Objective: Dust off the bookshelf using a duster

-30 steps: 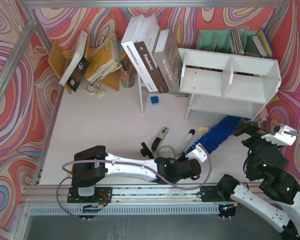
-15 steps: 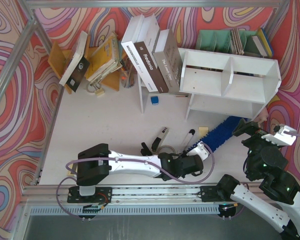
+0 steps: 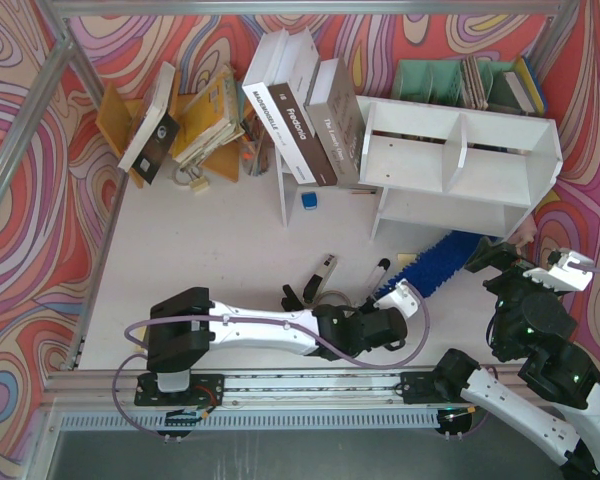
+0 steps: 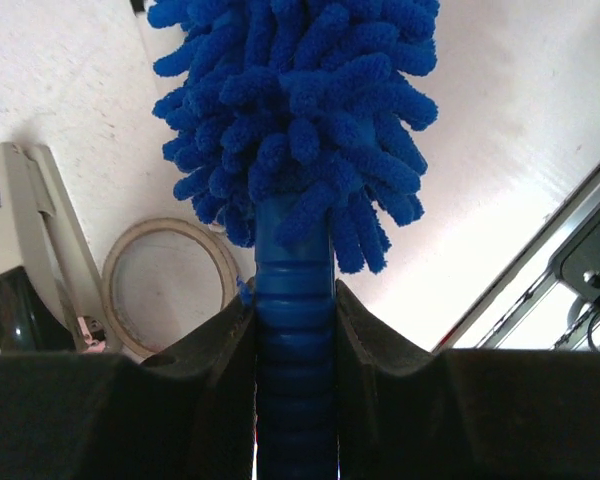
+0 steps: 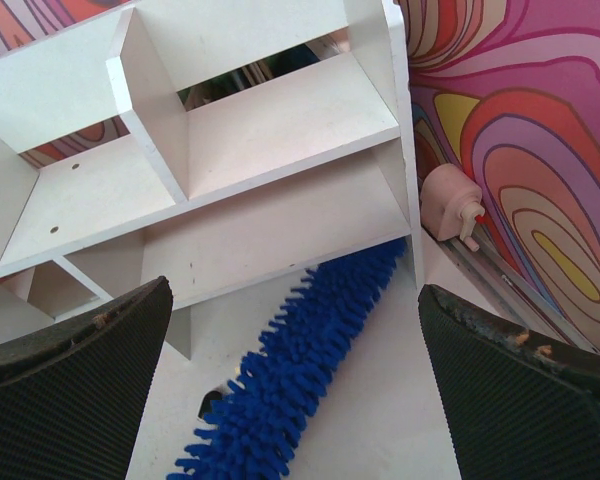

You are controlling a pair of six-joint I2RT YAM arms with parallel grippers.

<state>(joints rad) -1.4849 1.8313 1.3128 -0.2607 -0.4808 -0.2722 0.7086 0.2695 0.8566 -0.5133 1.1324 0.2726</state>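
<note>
The white bookshelf (image 3: 420,112) stands at the back right on short legs, with its two compartments facing forward. The blue duster (image 3: 435,265) lies slanted on the table, and its shaggy tip reaches under the bookshelf's front edge. My left gripper (image 3: 400,300) is shut on the duster's ribbed blue handle (image 4: 295,330), with the fluffy head (image 4: 300,110) stretching away from it. My right gripper (image 3: 528,262) hovers open over the head's far part. In the right wrist view, the duster (image 5: 300,370) lies between the wide-spread fingers, below the bookshelf (image 5: 270,130).
A stapler (image 3: 325,270), a tape roll (image 4: 165,285) and a marker (image 3: 377,275) lie just left of the handle. Leaning books (image 3: 300,110), a green file rack (image 3: 450,80), a blue cube (image 3: 309,200) and a pink object (image 5: 450,205) by the right wall are also present.
My left arm has shifted slightly, nudging the duster a little along its slant toward the shelf. The right arm has not moved.
</note>
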